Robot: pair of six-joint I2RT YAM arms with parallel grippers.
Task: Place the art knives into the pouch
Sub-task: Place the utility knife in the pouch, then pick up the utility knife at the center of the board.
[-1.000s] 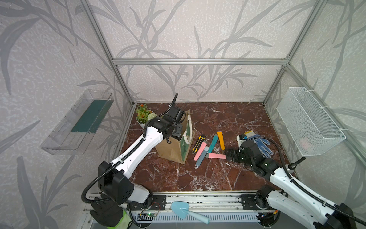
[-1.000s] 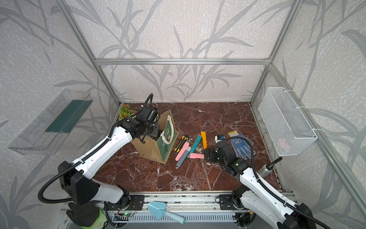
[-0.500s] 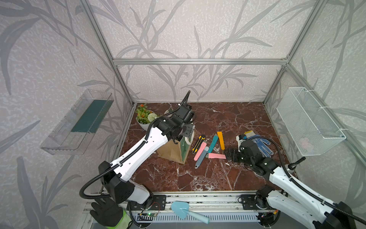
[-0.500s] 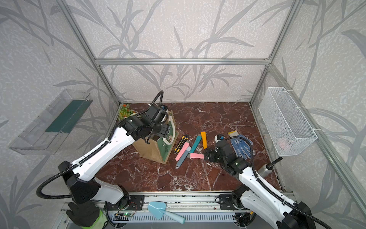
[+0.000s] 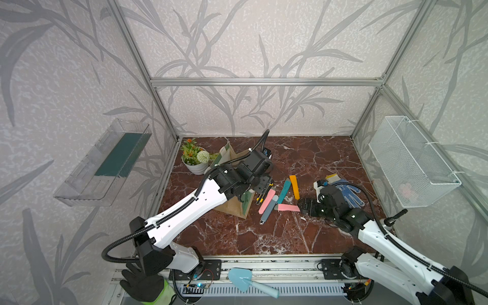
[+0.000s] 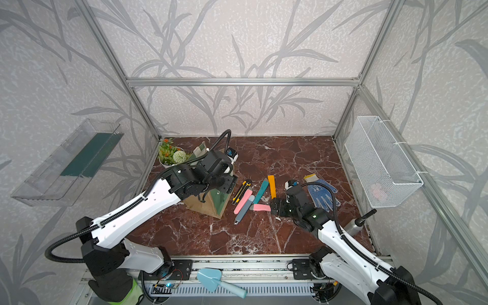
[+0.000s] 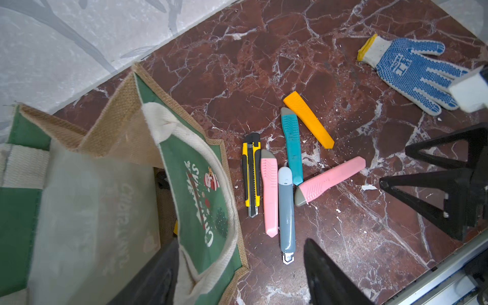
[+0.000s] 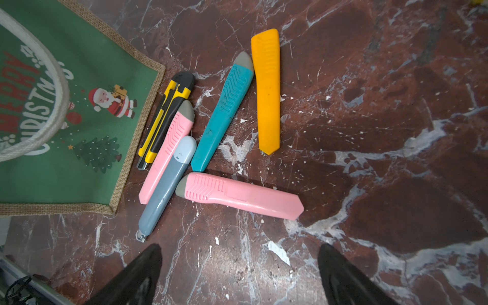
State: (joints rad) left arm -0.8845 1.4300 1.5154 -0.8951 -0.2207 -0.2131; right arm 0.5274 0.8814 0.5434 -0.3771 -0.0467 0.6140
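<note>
Beside the pouch (image 7: pixel 198 200) on the marble tabletop (image 5: pixel 311 158), catches the left claw (image 7: pixel 239 244) spread wide and gripping nothing, poised at the knife-side wall with one finger (image 7: pixel 153 277) apparently inside the mouth. Shows the right claw (image 8: pixel 237 277) likewise parted and empty, hovering just short of a pink art knife (image 8: pixel 243 196) lying crosswise. Finds five more art knives flat on the stone close by: yellow-and-black (image 7: pixel 251 174) nearest the pouch, then pink (image 7: pixel 269 195), grey-blue (image 7: pixel 286 211), teal (image 7: pixel 292 145) and orange (image 7: pixel 307 120). Glimpses a sliver of yellow (image 7: pixel 175 227) within the pouch, too little to name. Reads, on this evidence, as the pause between one drop and the next pick. Calls next for lowering the left claw astride one of the knives, closing across its narrow width, lifting, then carrying to the soft, leaning mouth, with the right arm kept back. Against a second ago, has the left arm swung from above the pouch's far side toward the knives, claw opened since; leaves the right arm and the six knives on the stone unmoved.
</note>
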